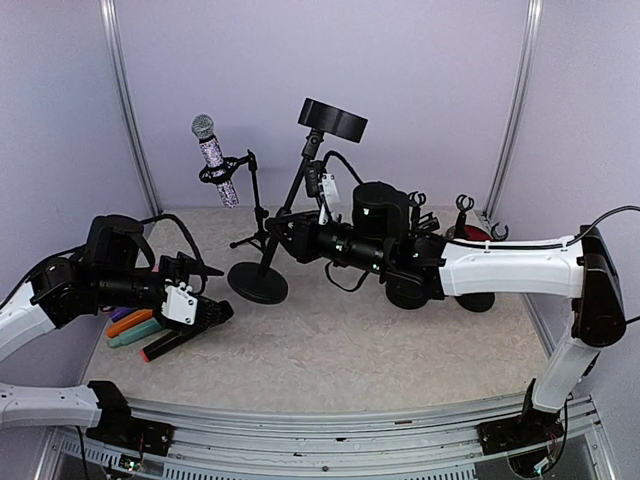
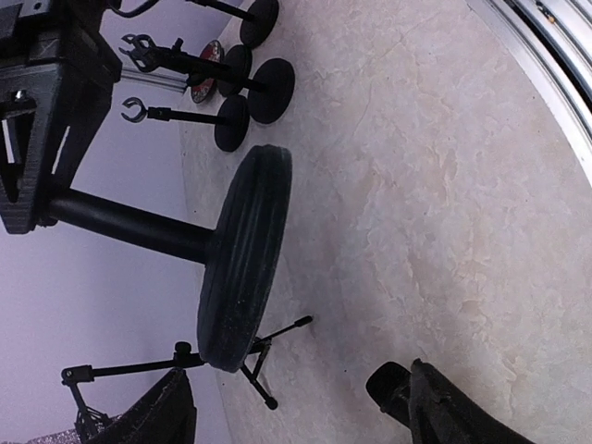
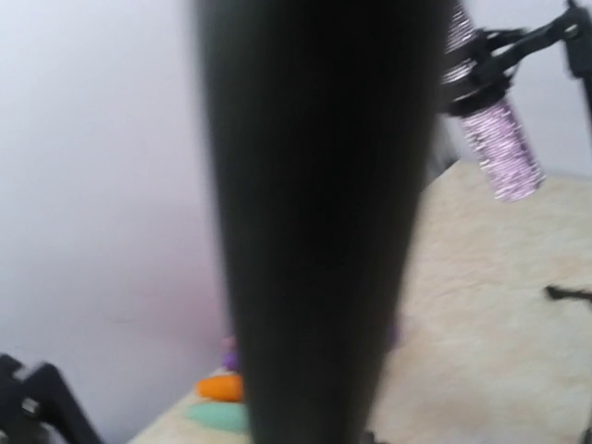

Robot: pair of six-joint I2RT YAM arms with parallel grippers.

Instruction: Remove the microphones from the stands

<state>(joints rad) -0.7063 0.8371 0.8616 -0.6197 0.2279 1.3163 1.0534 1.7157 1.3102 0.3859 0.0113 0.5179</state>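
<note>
The glittery purple microphone (image 1: 215, 165) sits tilted in the clip of a small black tripod stand (image 1: 256, 195) at the back left. It also shows in the right wrist view (image 3: 499, 148), still clipped. My left gripper (image 1: 205, 312) is open and empty, well above the table in front of the stand. In its own view (image 2: 305, 416) the jaws stand wide apart. My right gripper (image 1: 280, 232) is at the pole of a round-based stand (image 1: 257, 283). That pole (image 3: 314, 222) fills the right wrist view and hides the fingers.
The round base (image 2: 245, 259) stands close ahead of my left gripper, with the tripod's legs (image 2: 268, 351) behind it. Coloured markers (image 1: 135, 325) lie at the left edge. Several small clip stands (image 1: 465, 215) stand at the back right.
</note>
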